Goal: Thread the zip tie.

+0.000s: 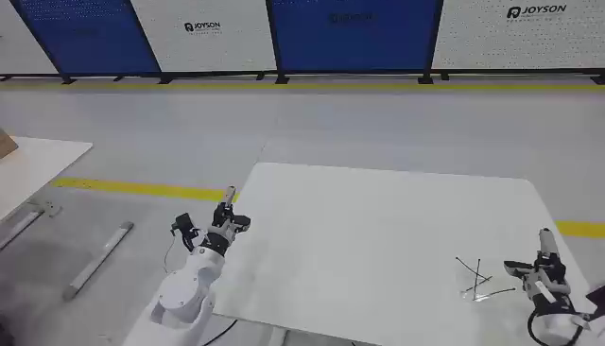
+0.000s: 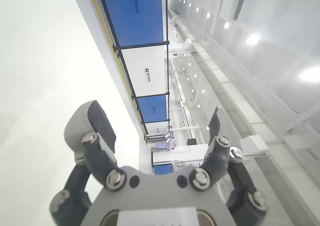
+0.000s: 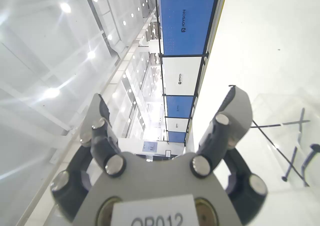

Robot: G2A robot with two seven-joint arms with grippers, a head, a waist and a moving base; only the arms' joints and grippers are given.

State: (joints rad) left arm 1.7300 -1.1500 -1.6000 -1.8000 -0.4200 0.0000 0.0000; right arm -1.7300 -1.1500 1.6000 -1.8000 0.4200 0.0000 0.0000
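Top view: a single white counter [image 1: 378, 233] carries a small loose heap of zip ties [image 1: 475, 275] near its front right corner. They are thin, straight, black strips lying crossed over one another. Four can be counted here, two crossing in an X, a short one across them and one lying toward the front, though they are too fine for a sure count. The right gripper [image 1: 531, 253] is at the counter's right edge, just beside the heap and not touching it. The left gripper [image 1: 227, 209] is at the counter's left edge, well apart from the zip ties.

Left wrist view: the left gripper [image 2: 156, 112] has its two fingers [image 2: 100, 122] wide apart with nothing between them. The bare white counter [image 2: 37, 49] lies along one side of it.

Right wrist view: the right gripper [image 3: 166, 94] also has its two fingers [image 3: 235, 107] spread apart and holds nothing. Just beside one finger the zip ties [image 3: 275, 147] lie on the counter [image 3: 262, 24], on a clear sheet [image 3: 280, 102]. One is long and very thin and runs slantwise. Others cross it, and two show a small thicker head at one end. Several of the strips look grey and faint, so I cannot tell how many are real and how many are reflections in the sheet.
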